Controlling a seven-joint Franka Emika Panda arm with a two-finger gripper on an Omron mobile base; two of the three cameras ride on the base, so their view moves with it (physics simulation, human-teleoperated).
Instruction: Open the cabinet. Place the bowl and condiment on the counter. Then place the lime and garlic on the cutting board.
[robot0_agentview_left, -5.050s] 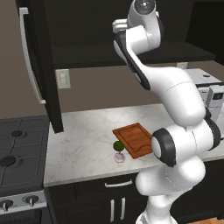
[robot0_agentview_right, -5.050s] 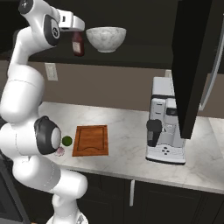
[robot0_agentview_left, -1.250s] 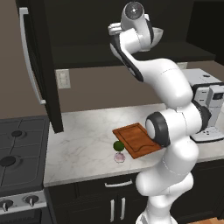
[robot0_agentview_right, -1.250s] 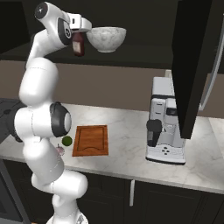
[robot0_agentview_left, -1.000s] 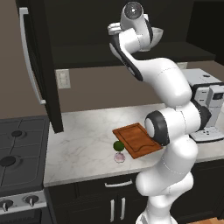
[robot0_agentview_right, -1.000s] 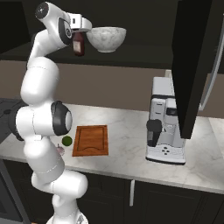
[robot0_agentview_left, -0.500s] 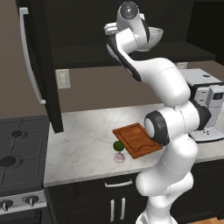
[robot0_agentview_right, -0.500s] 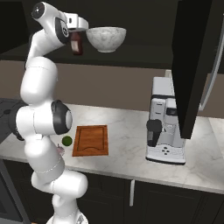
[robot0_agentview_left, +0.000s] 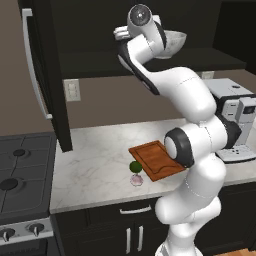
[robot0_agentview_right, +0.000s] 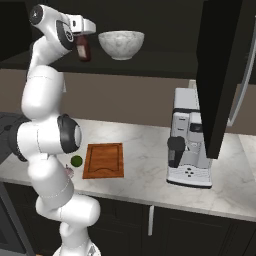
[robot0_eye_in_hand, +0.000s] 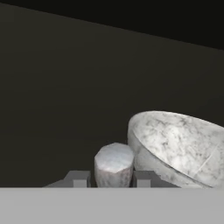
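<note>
Hand view: the gripper (robot0_eye_in_hand: 113, 178) has just been closed on the bottle (robot0_eye_in_hand: 113, 165), lower centre, beside the bowl (robot0_eye_in_hand: 179, 146); lifting out is judged next.

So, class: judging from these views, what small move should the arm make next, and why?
Probably lift the condiment slightly and draw it out of the cabinet. The end effector sits closed on its cap, the bowl stands close beside it, and the counter lies below.
</note>
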